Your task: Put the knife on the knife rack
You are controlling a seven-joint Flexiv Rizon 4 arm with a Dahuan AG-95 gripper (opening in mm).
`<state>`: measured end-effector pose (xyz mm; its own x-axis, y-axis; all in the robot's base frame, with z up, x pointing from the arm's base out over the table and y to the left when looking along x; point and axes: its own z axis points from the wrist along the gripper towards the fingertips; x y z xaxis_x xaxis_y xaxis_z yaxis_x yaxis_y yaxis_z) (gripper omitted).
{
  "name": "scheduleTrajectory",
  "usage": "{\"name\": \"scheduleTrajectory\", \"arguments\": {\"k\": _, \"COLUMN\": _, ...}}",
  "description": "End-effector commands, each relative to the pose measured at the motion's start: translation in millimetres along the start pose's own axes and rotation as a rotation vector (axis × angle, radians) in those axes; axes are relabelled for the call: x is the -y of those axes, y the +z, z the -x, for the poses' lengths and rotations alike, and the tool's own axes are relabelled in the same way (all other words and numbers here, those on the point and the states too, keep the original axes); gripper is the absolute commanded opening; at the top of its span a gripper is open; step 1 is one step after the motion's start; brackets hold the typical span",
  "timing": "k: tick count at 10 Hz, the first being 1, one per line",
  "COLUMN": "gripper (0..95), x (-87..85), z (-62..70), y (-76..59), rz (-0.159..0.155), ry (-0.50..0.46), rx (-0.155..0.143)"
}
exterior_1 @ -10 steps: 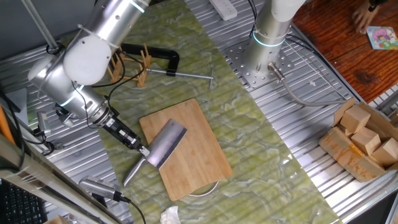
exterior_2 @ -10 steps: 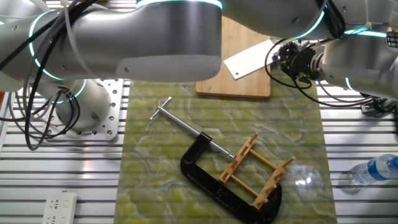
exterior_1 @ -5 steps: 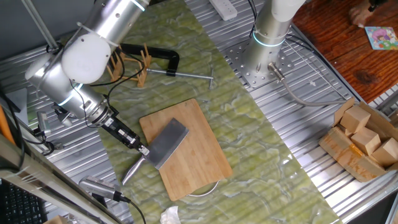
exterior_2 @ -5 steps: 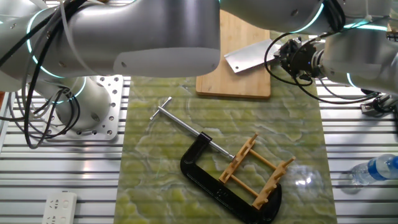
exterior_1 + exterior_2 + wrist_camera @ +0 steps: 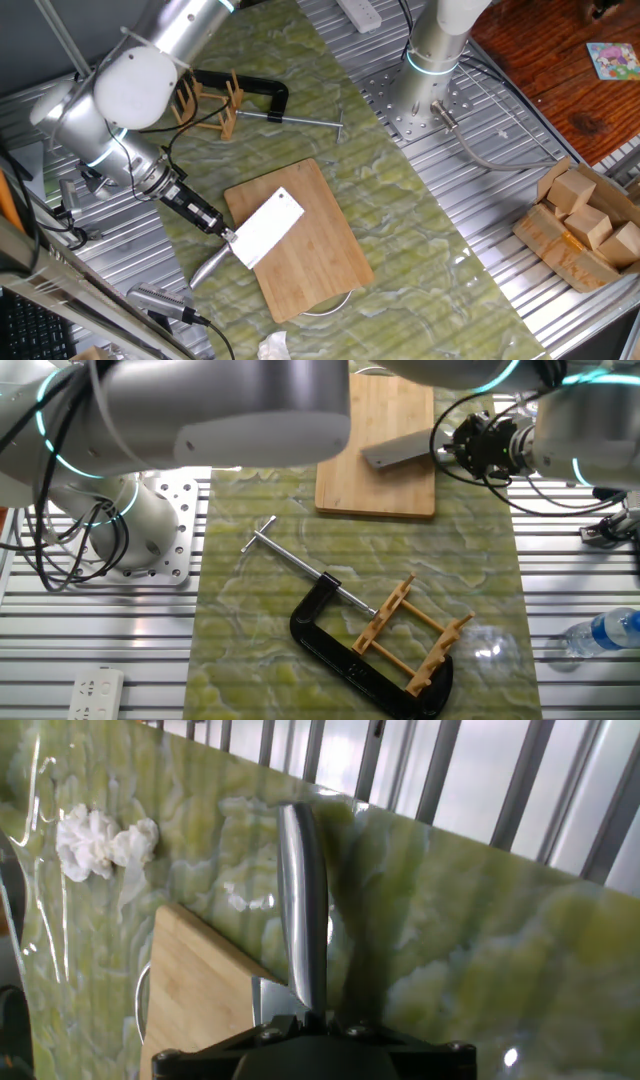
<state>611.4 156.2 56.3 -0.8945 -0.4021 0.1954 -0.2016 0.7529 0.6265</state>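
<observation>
The knife is a cleaver with a broad blade (image 5: 266,227) and a slim silver handle (image 5: 207,267). My gripper (image 5: 229,238) is shut on it where blade meets handle. The blade is tilted and held above the bamboo cutting board (image 5: 320,240). In the other fixed view the blade (image 5: 398,450) hangs over the board (image 5: 375,485), beside the gripper (image 5: 468,444). In the hand view the handle (image 5: 303,910) runs straight out from the gripper (image 5: 306,1018). The knife rack (image 5: 207,106) stands at the far left of the mat, apart from the knife, also seen in the other fixed view (image 5: 412,632).
A black C-clamp (image 5: 252,88) with a metal rod (image 5: 300,563) lies by the rack, its frame partly under it (image 5: 335,645). A crumpled tissue (image 5: 100,840) lies near the board's corner. Wooden blocks in a box (image 5: 582,225) sit at the right. A water bottle (image 5: 605,632) lies off the mat.
The knife has been raised off the cutting board and its blade has tilted, now catching the light. The gripper and arm have moved slightly up.
</observation>
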Motion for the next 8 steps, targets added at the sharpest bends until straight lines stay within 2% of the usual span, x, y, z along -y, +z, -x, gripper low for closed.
{"name": "scheduleTrajectory", "arguments": {"k": 1, "gripper": 0.0, "x": -4.5, "z": -2.1, "y": -5.5, "rz": -0.021, "ry": 0.001, "rx": -0.01}}
{"name": "scheduleTrajectory", "arguments": {"k": 4, "gripper": 0.0, "x": -12.7, "z": -4.7, "y": -10.7, "rz": -0.027, "ry": 0.013, "rx": -0.014}}
{"name": "scheduleTrajectory", "arguments": {"k": 8, "gripper": 0.0, "x": -20.3, "z": -9.7, "y": -14.9, "rz": -0.093, "ry": 0.03, "rx": -0.026}}
